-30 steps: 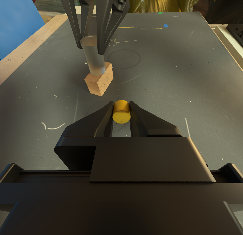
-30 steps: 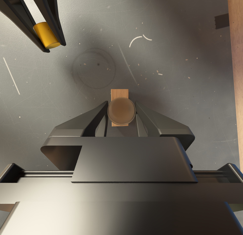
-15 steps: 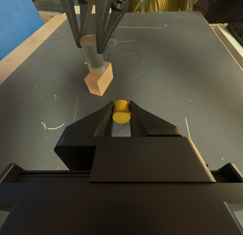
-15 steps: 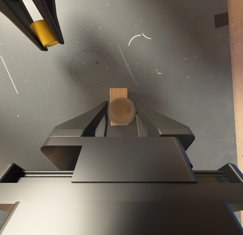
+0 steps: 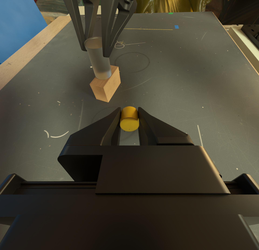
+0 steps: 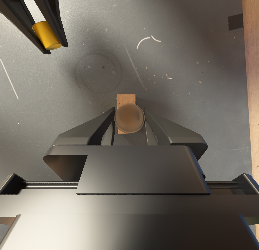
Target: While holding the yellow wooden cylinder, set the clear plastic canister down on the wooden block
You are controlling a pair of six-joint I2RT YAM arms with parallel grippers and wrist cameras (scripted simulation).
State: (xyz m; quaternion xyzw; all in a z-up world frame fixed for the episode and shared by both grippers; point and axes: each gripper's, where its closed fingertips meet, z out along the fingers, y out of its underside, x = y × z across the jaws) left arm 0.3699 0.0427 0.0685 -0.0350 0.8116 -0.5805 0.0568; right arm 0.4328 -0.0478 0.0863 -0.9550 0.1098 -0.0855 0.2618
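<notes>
My left gripper (image 5: pixel 129 110) is shut on the yellow wooden cylinder (image 5: pixel 129 122) and holds it lying along the fingers, a little above the table. It also shows in the right wrist view (image 6: pixel 56 48) with the cylinder (image 6: pixel 44 33) at the upper left. My right gripper (image 6: pixel 129 108) points straight down, shut on the upper part of the clear plastic canister (image 6: pixel 129 118). The canister (image 5: pixel 100 65) stands upright with its base on the top face of the wooden block (image 5: pixel 110 86), covering most of it. The block (image 6: pixel 126 99) shows past the canister's rim.
The grey scratched table mat (image 5: pixel 182 89) has a wooden border on the left (image 5: pixel 28 47), which also shows in the right wrist view (image 6: pixel 250 89). A blue panel (image 5: pixel 18 22) stands beyond the left edge. A pale frame (image 5: pixel 245 40) lies at the right edge.
Almost nothing differs. The right gripper and canister have shifted only very slightly over the block. Both grips look the same.
</notes>
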